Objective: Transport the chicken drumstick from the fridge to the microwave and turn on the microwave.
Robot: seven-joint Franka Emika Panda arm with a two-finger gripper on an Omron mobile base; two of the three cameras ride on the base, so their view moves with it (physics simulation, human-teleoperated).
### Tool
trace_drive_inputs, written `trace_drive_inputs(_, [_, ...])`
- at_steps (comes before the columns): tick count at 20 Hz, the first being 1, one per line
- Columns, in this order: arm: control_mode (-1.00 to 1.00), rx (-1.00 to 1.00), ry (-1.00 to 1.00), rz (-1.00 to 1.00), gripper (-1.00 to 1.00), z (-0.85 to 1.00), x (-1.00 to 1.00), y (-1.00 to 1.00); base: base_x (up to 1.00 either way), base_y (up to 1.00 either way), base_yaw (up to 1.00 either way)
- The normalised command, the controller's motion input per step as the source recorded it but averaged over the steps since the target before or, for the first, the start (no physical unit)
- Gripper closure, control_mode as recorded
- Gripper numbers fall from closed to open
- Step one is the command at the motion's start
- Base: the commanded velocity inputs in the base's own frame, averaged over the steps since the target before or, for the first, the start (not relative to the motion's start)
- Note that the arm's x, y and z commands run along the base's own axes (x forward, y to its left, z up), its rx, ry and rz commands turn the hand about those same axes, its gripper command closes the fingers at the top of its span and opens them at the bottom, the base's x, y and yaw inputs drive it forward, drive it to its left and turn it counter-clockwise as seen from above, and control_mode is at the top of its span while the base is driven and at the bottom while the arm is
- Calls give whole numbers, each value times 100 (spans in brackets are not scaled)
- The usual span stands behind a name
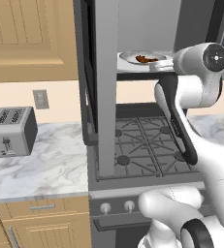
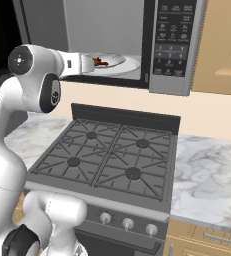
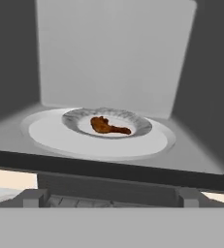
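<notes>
Looking from the left, I see the toaster (image 1: pixel 9 131) on the marble worktop (image 1: pixel 50 164), then the microwave door (image 1: pixel 96 87) swung wide, and behind it the open microwave (image 3: pixel 113 58) above the stove (image 2: pixel 107 155). The chicken drumstick (image 3: pixel 108 126) already lies in a shallow plate (image 3: pixel 79 116) on the round turntable (image 3: pixel 45 133) inside the microwave, so I judge the carrying part done.

My end effector (image 3: pixel 111 196) sits just outside the cavity mouth, fingers spread wide and pinching nothing, pointed straight in. The drumstick lies dead ahead of it and a little further in, its long axis running crosswise to my line of approach, fat end to the left in the hand view, thin end to the right.

What I think matters next is the door, well off to the left of the hand, and the dark button panel (image 2: pixel 174 35) off to its right. I'd need to back out before swinging the door shut.
</notes>
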Motion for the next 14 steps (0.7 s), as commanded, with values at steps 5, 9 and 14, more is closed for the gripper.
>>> trace_drive_inputs(5, [-100,0,-3,0,-100,16,-99,-8,0,0,0])
trace_drive_inputs(9, [-100,0,0,0,-100,15,-100,-4,0,0,0])
trace_drive_inputs(14, [-100,0,1,0,100,29,-81,0,0,0,0])
